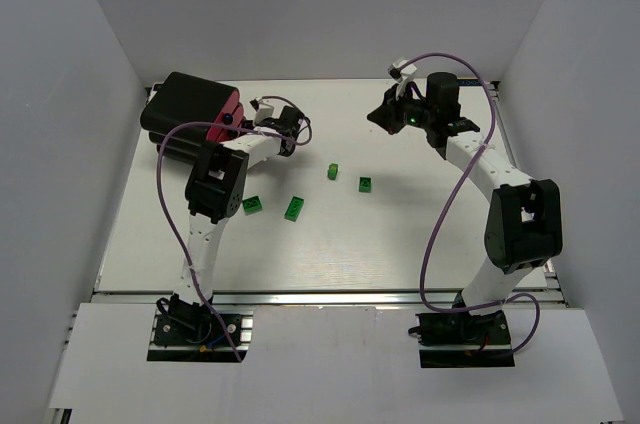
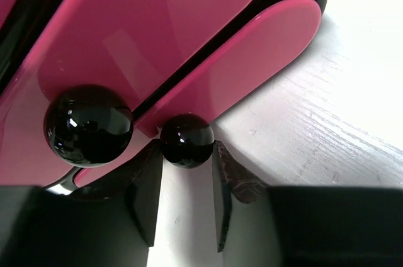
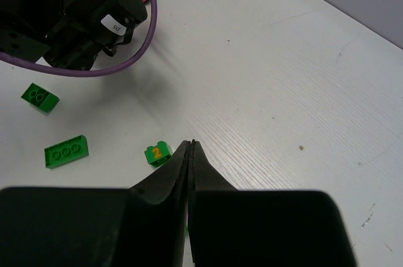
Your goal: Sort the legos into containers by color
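Observation:
The black cabinet with magenta drawers stands at the far left. My left gripper is at its front. In the left wrist view my left gripper has its fingertips closed on either side of the lower drawer's small black knob. A larger-looking knob is to the left. Several green legos lie mid-table. My right gripper is shut and empty, above the table near a green brick marked "2".
The left arm's wrist and purple cable lie ahead of the right gripper. Three more green bricks sit on the white table. White walls enclose the table on the left, right and back.

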